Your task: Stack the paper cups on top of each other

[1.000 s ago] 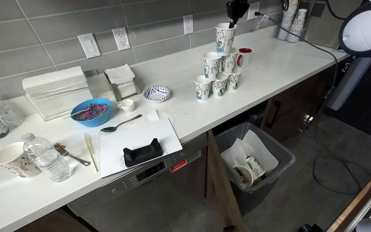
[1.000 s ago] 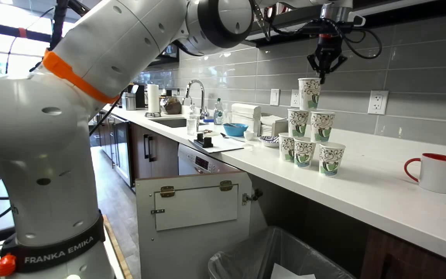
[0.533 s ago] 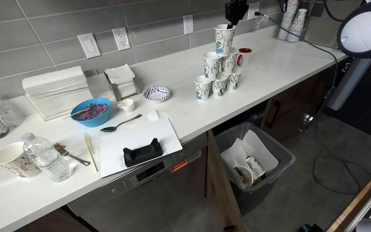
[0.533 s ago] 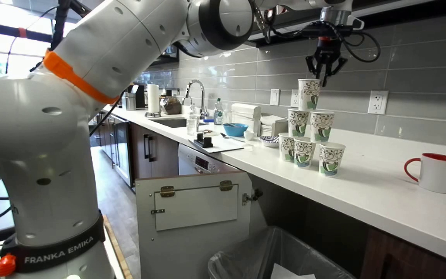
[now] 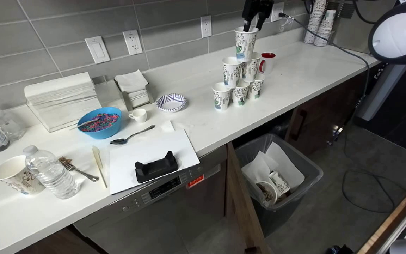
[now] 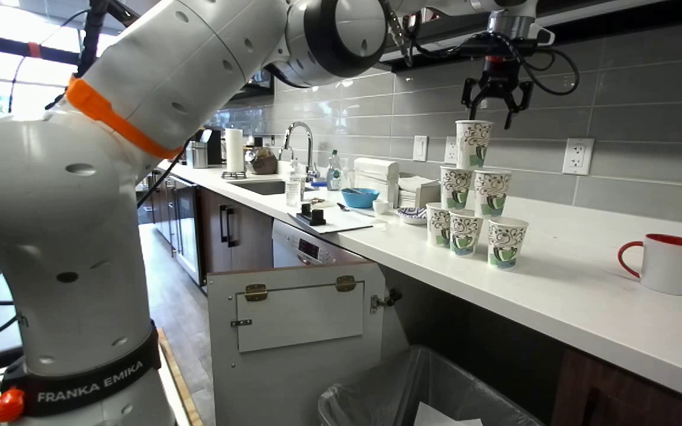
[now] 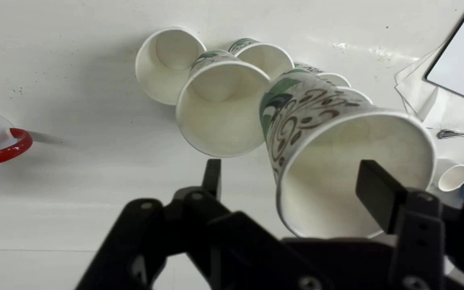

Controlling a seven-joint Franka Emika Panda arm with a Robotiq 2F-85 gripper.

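White patterned paper cups stand as a pyramid in both exterior views. Three form the base, among them a near-corner cup (image 6: pixel 505 244) and a middle cup (image 6: pixel 465 235). Two more, a cup (image 6: pixel 454 187) and its neighbour (image 6: pixel 493 193), make the second tier. The top cup (image 6: pixel 473 145) rests upright across those two. My gripper (image 6: pixel 490 121) is spread open at its rim. In the wrist view one of the fingers (image 7: pixel 377 193) is over or just inside the top cup's mouth; the opposite finger (image 7: pixel 212 175) is outside, apart from the wall.
A white mug with red handle (image 6: pixel 666 266) stands on the counter beside the pyramid. A tiled wall with an outlet (image 6: pixel 578 156) rises close behind. Below the counter are an open cabinet door (image 6: pixel 299 331) and a bin (image 5: pixel 312 173). A patterned bowl (image 5: pixel 171 102) lies nearby.
The jaws were closed on the top cup's rim a second ago; they have since spread apart. The cup shifted down very slightly and now stays put on the second tier.
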